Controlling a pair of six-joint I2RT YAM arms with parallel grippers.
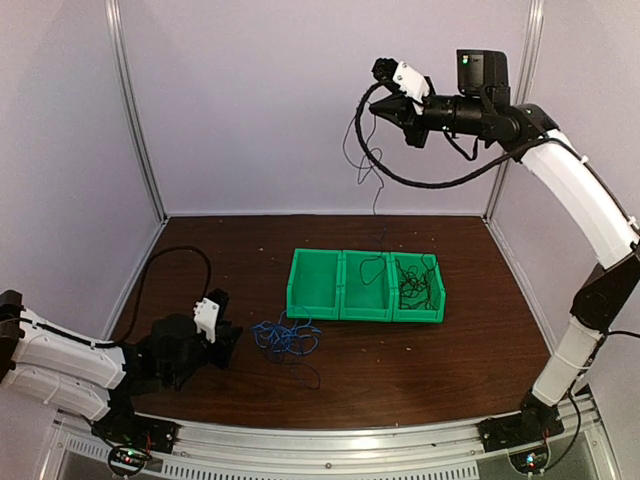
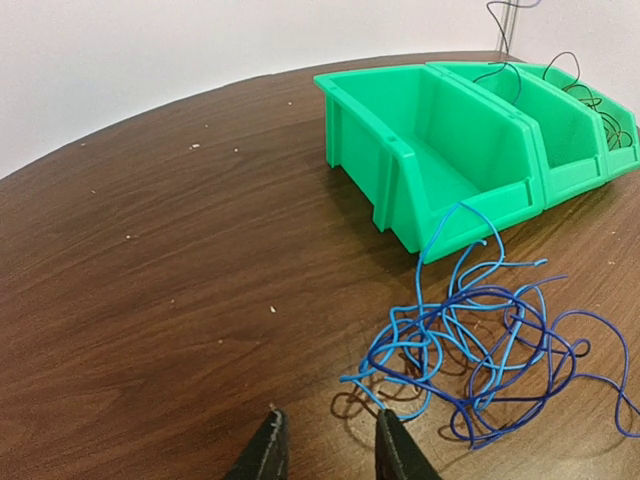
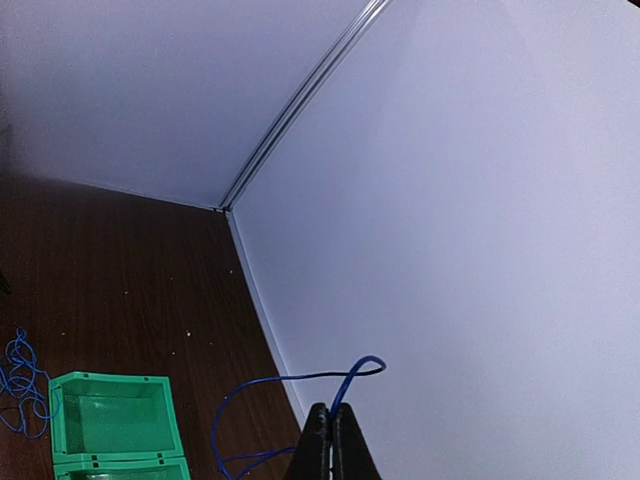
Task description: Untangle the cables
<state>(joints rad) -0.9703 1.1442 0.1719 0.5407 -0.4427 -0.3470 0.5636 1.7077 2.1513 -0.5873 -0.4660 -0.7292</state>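
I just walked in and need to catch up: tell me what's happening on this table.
The right gripper, raised high over the table, is shut on a blue cable that trails down toward the middle bin. The left gripper sits low near the table, open and holding nothing, just short of the blue tangle. That tangle lies in front of the left bin, which looks empty. Dark cables sit in the right bin.

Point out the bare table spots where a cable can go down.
Bare: the table right of the bins, up to the right arm; the strip behind them; the left bin. Crowded: between left gripper and bins, where the blue tangle lies.
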